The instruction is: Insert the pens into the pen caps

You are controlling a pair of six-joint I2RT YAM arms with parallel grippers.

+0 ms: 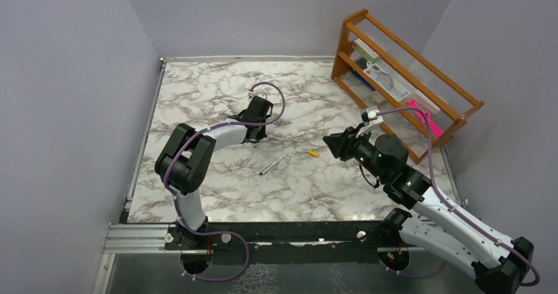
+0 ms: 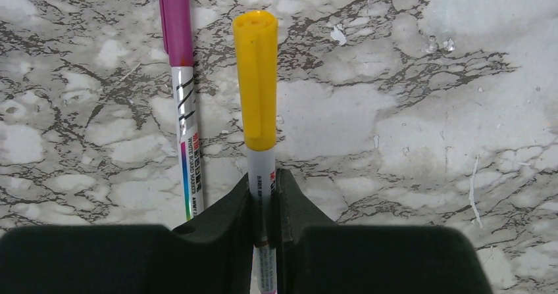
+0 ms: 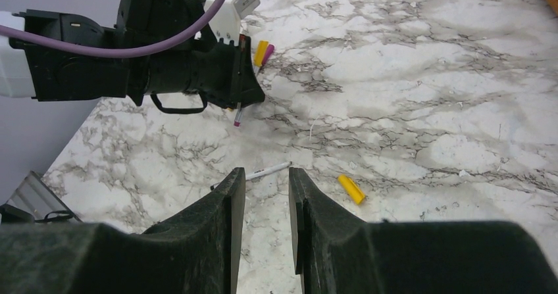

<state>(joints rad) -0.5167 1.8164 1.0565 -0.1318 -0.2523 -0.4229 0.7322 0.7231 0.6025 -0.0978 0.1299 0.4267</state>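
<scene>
pen (image 1: 273, 164) ctr | cap (image 1: 312, 153) just r of pen | rack (image 1: 421, 77) rear r

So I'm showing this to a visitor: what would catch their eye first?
The left gripper, shut on a yellow-capped pen left of centre, with a magenta-capped pen lying beside it. Mid-table, a bare pen and a loose yellow cap lie apart, before the open right gripper.

marble table (image 1: 316, 189) | on it: uncapped pen (image 1: 273, 164); yellow cap (image 1: 312, 153); magenta-capped pen (image 2: 183, 110); wooden rack (image 1: 421, 57)

The magenta-capped pen (image 2: 186, 120) reads "WHITE BOARD MARKER".
</scene>
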